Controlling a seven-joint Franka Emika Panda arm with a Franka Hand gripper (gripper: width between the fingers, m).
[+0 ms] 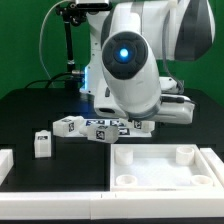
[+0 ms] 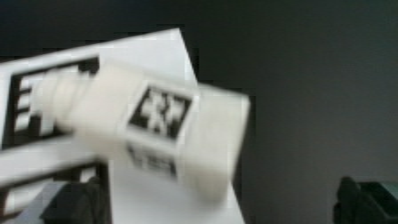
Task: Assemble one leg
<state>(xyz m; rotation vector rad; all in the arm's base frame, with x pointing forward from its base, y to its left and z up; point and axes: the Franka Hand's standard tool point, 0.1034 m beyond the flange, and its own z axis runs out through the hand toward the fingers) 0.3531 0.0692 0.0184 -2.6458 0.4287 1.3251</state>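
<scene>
Your pincer (image 2: 217, 206) hangs with its two dark fingertips (image 2: 75, 205) well apart, clamped on nothing, just over the small white rectangular leg block (image 2: 169, 120), whose black-and-white square tag faces the wrist camera. The block lies tilted and, in the blurred wrist view, overlaps the thin flat white marker board (image 2: 125, 52). The wide stance looks meant to straddle it for a pick. At the exterior view's near right, the large white square tray-like panel (image 1: 150, 148) sits with its round sockets upward, likely so a leg can drop in.
</scene>
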